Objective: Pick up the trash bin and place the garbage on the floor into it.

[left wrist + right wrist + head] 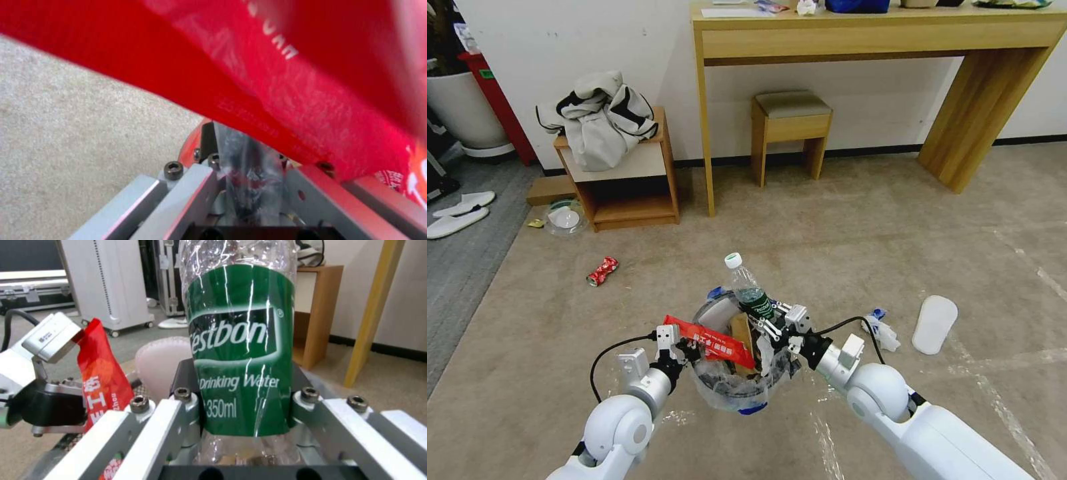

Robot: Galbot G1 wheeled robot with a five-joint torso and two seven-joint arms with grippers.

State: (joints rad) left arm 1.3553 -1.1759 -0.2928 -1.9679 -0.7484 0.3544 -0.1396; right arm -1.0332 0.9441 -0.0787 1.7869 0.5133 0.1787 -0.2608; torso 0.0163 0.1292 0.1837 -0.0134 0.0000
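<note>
The trash bin (740,397), lined with a clear bag, hangs above the beige floor (860,233). My left gripper (679,347) is shut on its left rim (249,160). A red snack wrapper (710,340) lies across the bin's top, beside a brown carton (739,333). My right gripper (774,323) is shut on the green-label clear bottle (747,287), which stands upright over the bin's far right side (240,350). Other garbage lies on the carpet: a crushed red can (602,271) to the left, and a white tissue (882,331) and a flat white slipper (934,323) to the right.
A wooden side table (627,180) with a grey-white jacket (597,117) stands at the back left. Beside it lie a clear plastic dish (565,217) and a small yellow scrap (536,223). A stool (790,130) sits under a long desk (880,33). Two white slippers (457,213) lie on grey carpet.
</note>
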